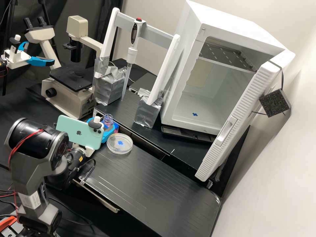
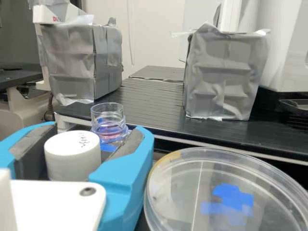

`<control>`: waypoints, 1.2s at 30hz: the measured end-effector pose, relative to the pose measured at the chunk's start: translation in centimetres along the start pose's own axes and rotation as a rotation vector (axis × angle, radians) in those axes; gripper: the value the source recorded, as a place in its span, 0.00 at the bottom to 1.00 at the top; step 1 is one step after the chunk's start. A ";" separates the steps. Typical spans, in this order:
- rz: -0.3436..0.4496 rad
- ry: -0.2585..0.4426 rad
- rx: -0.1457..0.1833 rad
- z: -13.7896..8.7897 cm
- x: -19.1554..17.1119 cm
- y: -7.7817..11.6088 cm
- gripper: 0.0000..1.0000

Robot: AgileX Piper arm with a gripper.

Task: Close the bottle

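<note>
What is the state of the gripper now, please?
Gripper: jaws closed, holding the white cap.

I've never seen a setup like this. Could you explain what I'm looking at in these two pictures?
The machine is a robot arm, dark grey, with a phone mounted near its end. The high picture comes from a fixed camera off the arm, looking down at a slant. The other comes from a camera on the arm's wrist, so you see its pincer close up: two blue fingers.

Between those fingers is a white cap, which appears to be gripped. Near it stands a clear bottle with an open neck and something pink inside. Beside the pincer, a round clear dish with a blue mark lies on the black bench. Behind are a microscope and a white cabinet with its door open.
</note>
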 end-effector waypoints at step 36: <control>0.060 0.045 0.008 -0.9 -1.2 1.1 0.00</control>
